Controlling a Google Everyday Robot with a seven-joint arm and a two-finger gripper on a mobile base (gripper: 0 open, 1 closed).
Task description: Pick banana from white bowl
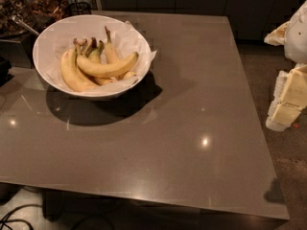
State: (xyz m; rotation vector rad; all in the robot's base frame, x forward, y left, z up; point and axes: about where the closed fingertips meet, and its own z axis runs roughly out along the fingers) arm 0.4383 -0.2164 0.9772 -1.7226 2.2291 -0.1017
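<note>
Camera view: the white bowl [52, 30] sits on the far left part of the table [192, 143], lined with crinkled white paper [139, 43] that spills over its right rim. The banana [106, 69] lies on top of the pile, running crosswise from left to right, its belly curving down and its right tip lifted near the right wall of the bowl. Under and behind it lie the bunched bananas [71, 72], stems pointing up toward the back.

The end effector [287, 103] hangs beyond the right edge of the table, pale and blocky, well apart from the bowl. Whether it is apart or together I cannot tell from here.

The step in hand looks like the approach; nothing has been grasped.

- **Approach:** it would go best with a travel across the table and a descent from above, since the rim would block a sideways entry.
- **Grasp point:** aim at the middle of the banana, where it is fullest and stands clear of the others. Set the closing direction across its length so it cannot roll out.
- **Depth:** descend only far enough to straddle it. Going deeper risks snagging the bunch or pinching the paper, which could drag along on the lift.
- **Lift:** go straight up until clear of the rim.
</note>
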